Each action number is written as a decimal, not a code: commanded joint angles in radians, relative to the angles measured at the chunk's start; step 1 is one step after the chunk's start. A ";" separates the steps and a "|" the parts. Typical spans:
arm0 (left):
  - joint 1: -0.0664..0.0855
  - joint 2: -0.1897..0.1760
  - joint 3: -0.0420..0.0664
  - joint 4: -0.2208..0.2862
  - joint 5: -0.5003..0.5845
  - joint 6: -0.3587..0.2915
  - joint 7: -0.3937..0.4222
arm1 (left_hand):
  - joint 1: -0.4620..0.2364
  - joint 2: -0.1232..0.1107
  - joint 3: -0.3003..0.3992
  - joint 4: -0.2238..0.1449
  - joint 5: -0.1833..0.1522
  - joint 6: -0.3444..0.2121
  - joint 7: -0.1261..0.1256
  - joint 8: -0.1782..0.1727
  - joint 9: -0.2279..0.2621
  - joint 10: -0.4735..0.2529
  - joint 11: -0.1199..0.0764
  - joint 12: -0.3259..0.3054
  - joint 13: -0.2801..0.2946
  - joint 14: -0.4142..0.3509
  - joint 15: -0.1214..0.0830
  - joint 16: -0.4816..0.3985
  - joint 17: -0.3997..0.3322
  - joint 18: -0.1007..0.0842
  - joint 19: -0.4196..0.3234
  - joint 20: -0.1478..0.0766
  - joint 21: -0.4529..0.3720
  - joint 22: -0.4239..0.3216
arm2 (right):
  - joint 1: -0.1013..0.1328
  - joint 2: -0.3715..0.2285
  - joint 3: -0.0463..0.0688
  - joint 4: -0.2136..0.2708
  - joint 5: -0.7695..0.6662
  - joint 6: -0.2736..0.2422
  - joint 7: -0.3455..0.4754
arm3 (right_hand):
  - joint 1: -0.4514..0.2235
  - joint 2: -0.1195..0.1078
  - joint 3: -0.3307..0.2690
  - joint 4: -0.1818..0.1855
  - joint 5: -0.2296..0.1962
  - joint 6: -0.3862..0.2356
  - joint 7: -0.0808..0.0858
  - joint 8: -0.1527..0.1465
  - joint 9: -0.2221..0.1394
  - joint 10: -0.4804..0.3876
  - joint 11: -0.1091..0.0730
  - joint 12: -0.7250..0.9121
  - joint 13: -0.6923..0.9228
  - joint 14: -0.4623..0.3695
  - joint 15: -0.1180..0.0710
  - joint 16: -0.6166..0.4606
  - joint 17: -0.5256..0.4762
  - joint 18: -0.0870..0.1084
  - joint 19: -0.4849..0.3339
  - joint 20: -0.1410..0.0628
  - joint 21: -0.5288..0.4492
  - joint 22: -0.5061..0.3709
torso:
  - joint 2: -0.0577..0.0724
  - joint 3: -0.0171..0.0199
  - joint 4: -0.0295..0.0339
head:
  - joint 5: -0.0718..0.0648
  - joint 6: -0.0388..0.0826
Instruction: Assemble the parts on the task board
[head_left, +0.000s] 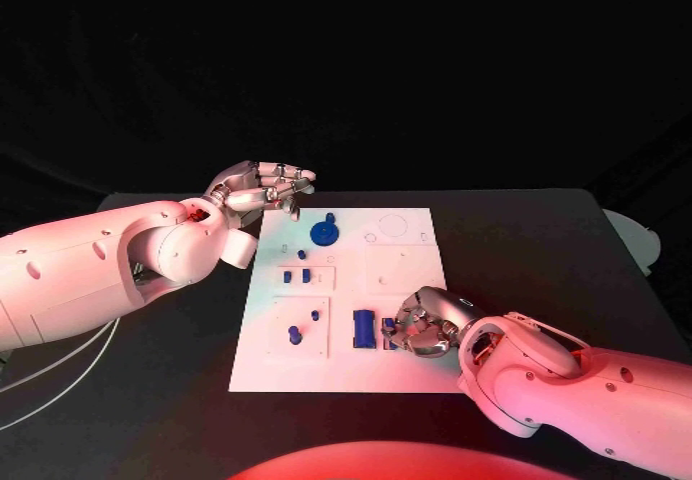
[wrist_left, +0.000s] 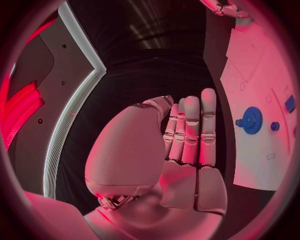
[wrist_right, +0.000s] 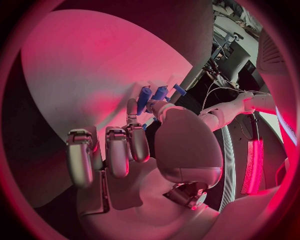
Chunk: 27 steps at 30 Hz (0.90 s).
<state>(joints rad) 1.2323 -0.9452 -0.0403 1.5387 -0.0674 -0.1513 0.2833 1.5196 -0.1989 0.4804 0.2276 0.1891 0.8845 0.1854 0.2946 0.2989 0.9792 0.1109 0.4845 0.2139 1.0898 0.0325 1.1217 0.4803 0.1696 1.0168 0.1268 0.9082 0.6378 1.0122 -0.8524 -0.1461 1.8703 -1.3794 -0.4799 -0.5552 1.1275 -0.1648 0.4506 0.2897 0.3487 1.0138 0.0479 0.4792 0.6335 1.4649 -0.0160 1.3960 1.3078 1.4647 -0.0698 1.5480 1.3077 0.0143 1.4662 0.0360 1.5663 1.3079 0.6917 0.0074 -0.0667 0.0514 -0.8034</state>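
Note:
The white task board (head_left: 389, 290) lies mid-table. A blue gear (head_left: 326, 232) (wrist_left: 252, 120) stands near its far edge. Small blue pegs (head_left: 296, 275) sit in its left recesses, with other small pieces (head_left: 296, 335) nearer me. My right hand (head_left: 426, 322) (wrist_right: 147, 135) rests over the board's near right part, next to a blue block (head_left: 364, 328). Its thumb and a finger pinch a small blue part (head_left: 388, 326) (wrist_right: 145, 97). My left hand (head_left: 260, 188) (wrist_left: 187, 135) hovers off the board's far left corner, holding nothing, its fingers side by side.
The black table (head_left: 548, 250) extends to the right of the board and past its far edge. Pale cables (head_left: 58, 390) trail under my left arm at the table's near left. Engraved circles (head_left: 392, 225) mark the board's far right section.

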 joint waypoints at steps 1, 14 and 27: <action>0.001 0.001 0.001 0.003 0.005 0.018 0.003 | -0.008 0.000 0.004 0.001 0.002 -0.007 -0.001 0.000 0.002 -0.006 0.001 0.006 0.001 -0.005 0.004 0.001 -0.001 0.016 0.006 -0.001 -0.004 -0.001 | -0.002 0.003 -0.001 0.002 -0.002 0.026 0.007 | -0.034 -0.005 -0.023 0.003 0.003 0.002 0.008 -0.007 -0.003 0.022 0.000 0.001 0.149 0.093 -0.007 -0.001 0.199 -0.014 0.105 -0.004 0.005 0.263 | 0.000 0.0002 -0.0002 | 0.000 -0.001; 0.001 0.000 0.001 0.003 0.005 0.019 0.002 | -0.008 0.000 0.004 0.001 0.002 -0.007 -0.001 0.000 0.002 -0.006 0.001 0.006 0.001 -0.005 0.004 0.001 -0.001 0.016 0.006 -0.001 -0.004 -0.001 | -0.002 0.003 -0.001 -0.001 -0.019 0.020 0.010 | -0.117 0.002 -0.102 0.003 -0.078 -0.001 0.008 -0.012 -0.007 0.017 0.000 -0.009 0.144 0.093 -0.007 -0.002 0.198 -0.014 0.105 -0.003 0.005 0.263 | 0.000 0.0006 -0.0006 | 0.000 -0.001; 0.001 -0.002 0.001 0.003 0.005 0.018 0.002 | -0.009 0.000 0.005 0.001 0.002 -0.007 -0.001 0.000 0.002 -0.007 0.001 0.006 0.001 -0.006 0.004 0.002 -0.001 0.016 0.006 -0.001 -0.004 -0.002 | -0.002 -0.025 0.000 0.020 -0.034 0.010 0.035 | -0.081 -0.001 -0.110 -0.004 -0.084 -0.003 0.006 -0.011 -0.007 0.017 -0.001 -0.009 0.145 0.093 -0.008 -0.002 0.198 -0.014 0.105 -0.004 0.005 0.263 | 0.000 0.0014 0.0003 | 0.001 -0.003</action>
<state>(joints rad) 1.2324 -0.9473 -0.0402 1.5393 -0.0673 -0.1490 0.2803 1.5196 -0.1989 0.4804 0.2276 0.1891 0.8846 0.1853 0.2946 0.2995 0.9793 0.1109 0.4843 0.2139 1.0898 0.0325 1.1217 0.4804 0.1696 1.0167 0.1268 0.9082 0.6378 1.0117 -0.8721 -0.1464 1.8847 -1.3922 -0.4751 -0.5459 1.0330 -0.1662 0.3447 0.2853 0.2685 1.0164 0.0520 0.4735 0.6254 1.4649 -0.0159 1.3915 1.3076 1.4647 -0.0698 1.5480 1.3075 0.0143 1.4662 0.0360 1.5663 1.3076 0.6912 0.0082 -0.0671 0.0520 -0.8064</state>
